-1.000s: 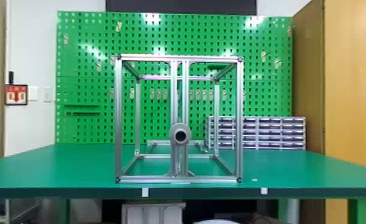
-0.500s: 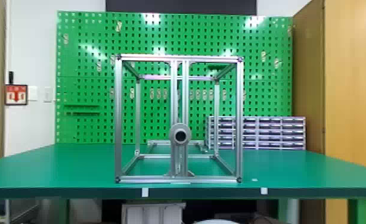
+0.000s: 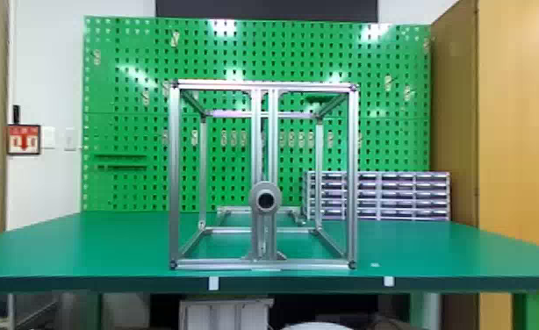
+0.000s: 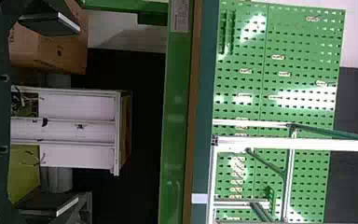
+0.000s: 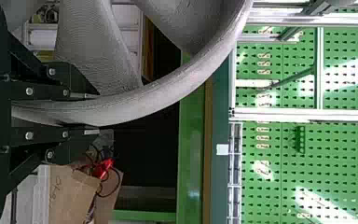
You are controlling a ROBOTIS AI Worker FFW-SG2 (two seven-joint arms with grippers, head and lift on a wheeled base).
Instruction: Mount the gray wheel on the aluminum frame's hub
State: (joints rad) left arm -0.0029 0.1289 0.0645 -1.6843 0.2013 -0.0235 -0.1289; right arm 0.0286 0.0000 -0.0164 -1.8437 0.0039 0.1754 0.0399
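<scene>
The gray wheel is in the right hand, whose two black fingers clamp its rim, one on either side. Broad spokes run inward from that curved rim, and the wheel is apart from the hub. The left hand is empty, its fingers spread wide apart. The aluminum frame stands upright on the green counter, an open box of silver bars near the front edge. The round hub, with a dark bore in its middle, faces forward on the lower part of the two close-set uprights at the frame's centre. Behind the counter rises a green pegboard; a low drawer cabinet sits toward the back, partly behind the frame's right side. A white unit is below the counter. In the right wrist view, a cardboard box shows near something red among dark cables.
</scene>
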